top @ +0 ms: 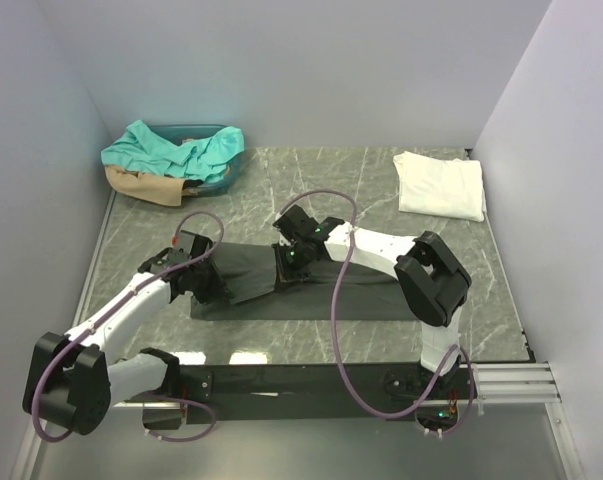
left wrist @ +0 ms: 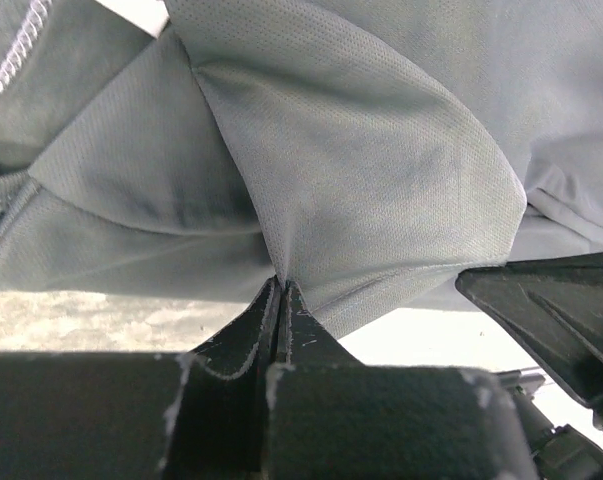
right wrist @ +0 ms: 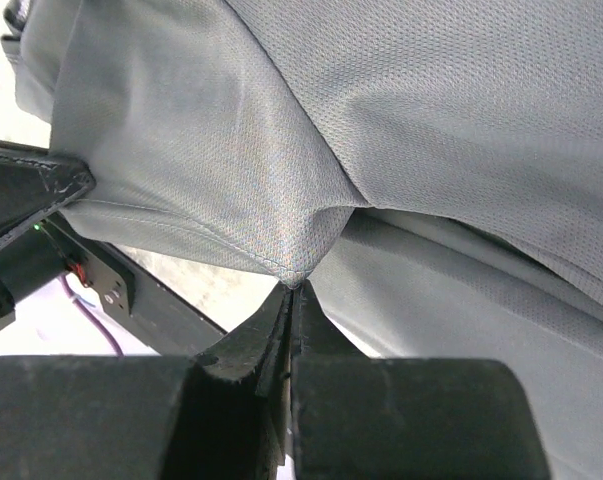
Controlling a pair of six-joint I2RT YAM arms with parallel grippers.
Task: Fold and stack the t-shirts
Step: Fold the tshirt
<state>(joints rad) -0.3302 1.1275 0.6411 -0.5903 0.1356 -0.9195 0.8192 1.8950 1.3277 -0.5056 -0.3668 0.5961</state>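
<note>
The dark grey t-shirt (top: 351, 290) lies across the middle of the table (top: 381, 200). The left gripper (left wrist: 281, 288) is closed, pinching a fold of the shirt. The right gripper (right wrist: 293, 290) is closed on what appears to be a hem corner. A folded white t-shirt (top: 439, 185) lies at the far right. A teal t-shirt (top: 171, 150) and a tan t-shirt (top: 141, 187) sit in the basket (top: 231, 172) at the far left.

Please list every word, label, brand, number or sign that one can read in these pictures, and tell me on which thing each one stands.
None: no text can be read in any view.
The dark grey t-shirt shows only plain mesh cloth and a white stitched seam, no print or visible label.
The folded white t-shirt and the teal t-shirt look plain, though they are small in the picture.
</note>
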